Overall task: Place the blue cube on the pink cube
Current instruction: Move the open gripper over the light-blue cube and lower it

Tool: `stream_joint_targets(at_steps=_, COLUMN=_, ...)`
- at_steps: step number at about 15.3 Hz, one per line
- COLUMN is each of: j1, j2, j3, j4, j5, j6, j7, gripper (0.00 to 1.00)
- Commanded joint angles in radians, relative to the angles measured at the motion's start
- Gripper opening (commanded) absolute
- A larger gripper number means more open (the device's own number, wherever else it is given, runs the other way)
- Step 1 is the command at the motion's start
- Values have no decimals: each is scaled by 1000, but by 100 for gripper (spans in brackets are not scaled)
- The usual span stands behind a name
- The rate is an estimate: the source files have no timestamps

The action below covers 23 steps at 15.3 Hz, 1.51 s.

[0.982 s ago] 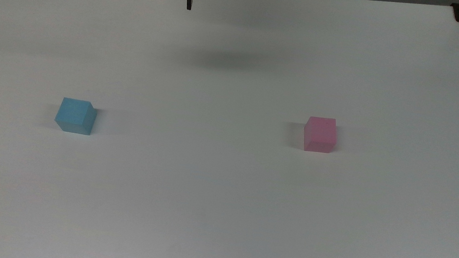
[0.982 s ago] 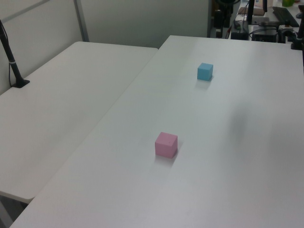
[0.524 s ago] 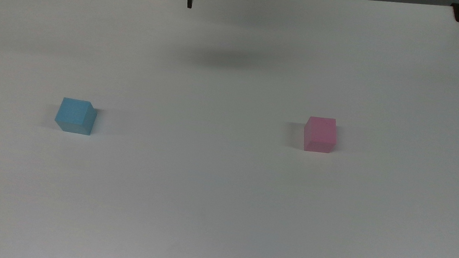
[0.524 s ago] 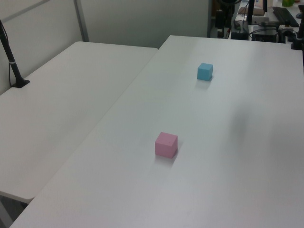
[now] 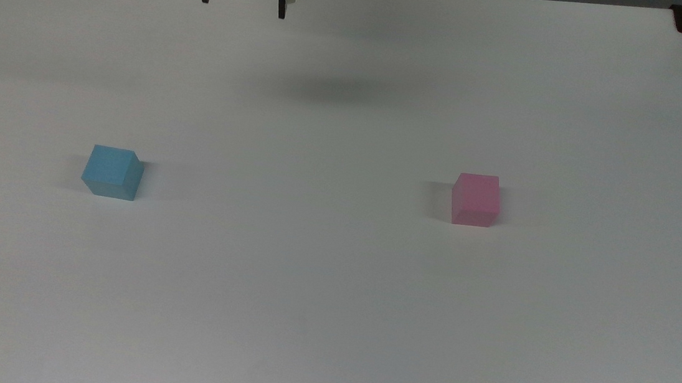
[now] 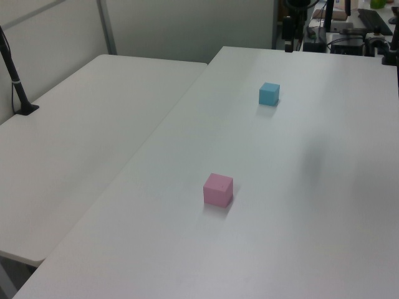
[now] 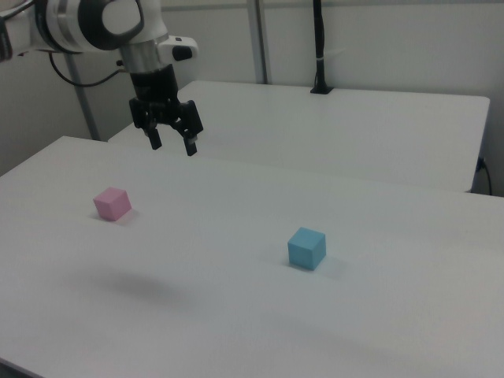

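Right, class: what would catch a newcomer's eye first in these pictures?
Two coloured cubes on a bare white table: the blue cube at the top view's left, the pink cube at its right, well apart. The black gripper hangs open above the table, holding nothing.

1. You had a broad white table (image 5: 329,315) with a matte top, lit evenly from above.
2. A second white table (image 6: 81,162) stood just beside it, their long edges nearly touching.
3. You could see a black pole (image 7: 319,47) rising from that second table's far edge in the right view.
4. Pale plain walls (image 6: 187,28) closed the room behind.
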State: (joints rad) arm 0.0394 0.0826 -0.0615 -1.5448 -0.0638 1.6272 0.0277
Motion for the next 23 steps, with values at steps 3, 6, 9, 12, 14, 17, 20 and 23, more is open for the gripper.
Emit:
stream_joint_targets(at_steps=3, j1=-56, j2=98, j3=-1, j4=3, j5=19, j6=141, j7=0, gripper=100)
stream_joint_targets(at_steps=6, j1=-131, j2=155, j3=-1, j4=5, j5=10, j6=178, j7=-38, gripper=100)
stream_joint_targets(at_steps=9, j1=-225, j2=273, j3=-1, j4=78, j5=13, j6=191, j7=-231, gripper=100)
stream_joint_targets(at_steps=12, j1=-282, j2=403, j3=-1, j4=158, j5=7, j6=229, j7=-291, gripper=100)
stream_joint_targets(at_steps=14, j1=-295, j2=433, j3=-1, j4=153, j5=4, j6=298, j7=-292, gripper=100)
stream_joint_targets(at_steps=17, j1=-299, j2=483, j3=-1, j4=153, j5=4, j6=347, j7=-281, gripper=100)
stream_joint_targets(at_steps=20, j1=-291, j2=517, j3=3, j4=152, j5=4, j6=362, j7=-270, gripper=100)
stream_joint_targets(at_steps=23, j1=-292, j2=540, j3=2, j4=152, j5=-5, j6=417, j7=-269, gripper=100)
